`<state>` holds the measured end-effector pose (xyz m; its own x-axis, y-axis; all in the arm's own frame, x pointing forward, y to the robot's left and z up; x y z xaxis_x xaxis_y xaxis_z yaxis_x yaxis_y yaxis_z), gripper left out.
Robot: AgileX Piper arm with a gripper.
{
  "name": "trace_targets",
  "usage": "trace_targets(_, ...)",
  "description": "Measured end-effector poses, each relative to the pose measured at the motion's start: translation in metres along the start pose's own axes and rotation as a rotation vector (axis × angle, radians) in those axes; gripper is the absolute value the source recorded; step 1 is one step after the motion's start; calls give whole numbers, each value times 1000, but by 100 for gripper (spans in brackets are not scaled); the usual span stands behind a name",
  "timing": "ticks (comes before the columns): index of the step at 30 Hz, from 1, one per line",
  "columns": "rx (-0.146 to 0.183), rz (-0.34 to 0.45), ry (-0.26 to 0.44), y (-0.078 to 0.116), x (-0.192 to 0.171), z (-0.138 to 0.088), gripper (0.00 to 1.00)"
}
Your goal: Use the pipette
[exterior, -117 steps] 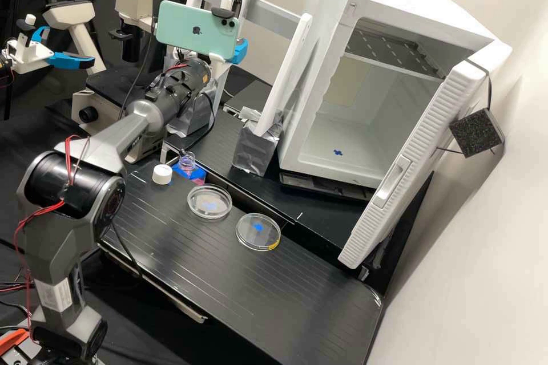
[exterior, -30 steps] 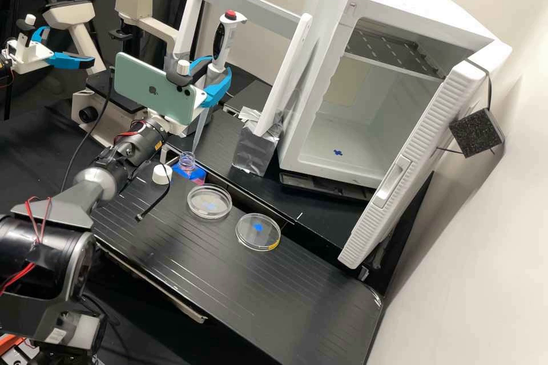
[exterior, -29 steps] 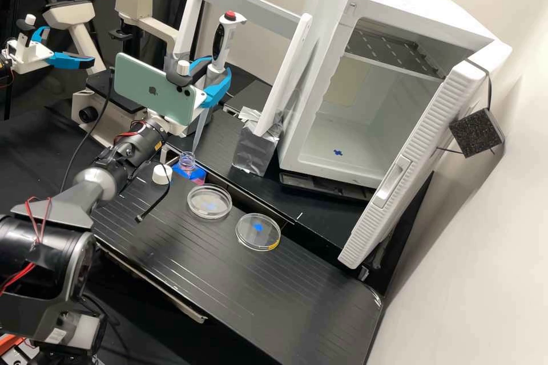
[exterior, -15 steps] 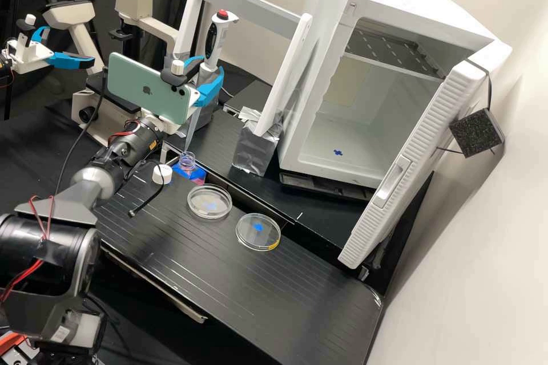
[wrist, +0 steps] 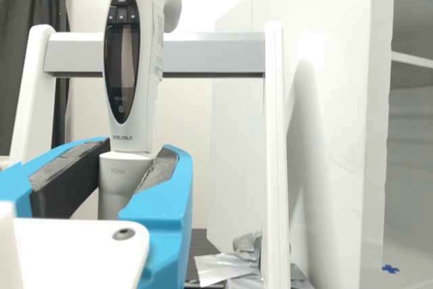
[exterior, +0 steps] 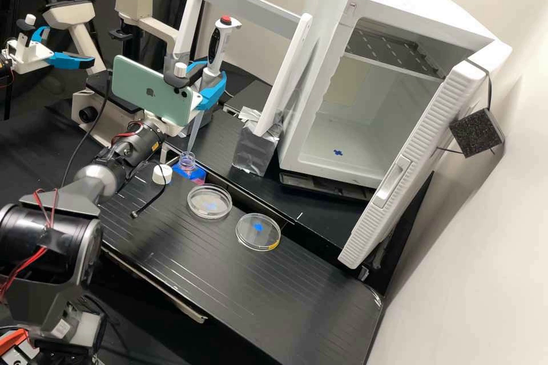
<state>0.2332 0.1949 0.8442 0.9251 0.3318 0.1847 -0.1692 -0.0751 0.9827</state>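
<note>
The pipette (exterior: 219, 40) seems above the bottle (exterior: 189, 171), left of 2 dishes (exterior: 209, 206).

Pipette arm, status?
End effector: clamped on electronic pipette, near upright. Tip at mouth of open bottle, can't tell if inside. White screw cap beside bottle, clear of tip.

I read the pipette (exterior: 216, 48) as pale grey-white, with a red button (exterior: 226, 19) and black oval panel (wrist: 122, 55). My gripper (exterior: 214, 69) is white; its 2 fingers (exterior: 212, 92) are bright blue, pads (wrist: 67, 181) dark. Phone (exterior: 149, 91): mint green. Bottle (exterior: 193, 174): blue and pink below a clear neck; cap (exterior: 162, 174), white. I log 2 clear dishes: dish 1 (exterior: 209, 202), pale blue mark; dish 2 (exterior: 258, 234), bright blue mark, yellow patch. Cabinet (exterior: 394, 5): white, 1 blue mark inside. Frame (wrist: 274, 133): white, grey crossbar (wrist: 216, 52). Bench (exterior: 228, 274): black, lined with thin pale streaks.
</note>
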Motion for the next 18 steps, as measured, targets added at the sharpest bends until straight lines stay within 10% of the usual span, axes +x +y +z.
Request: trace_targets(18, -32, 12, 4, -23, -14, 12, 0)
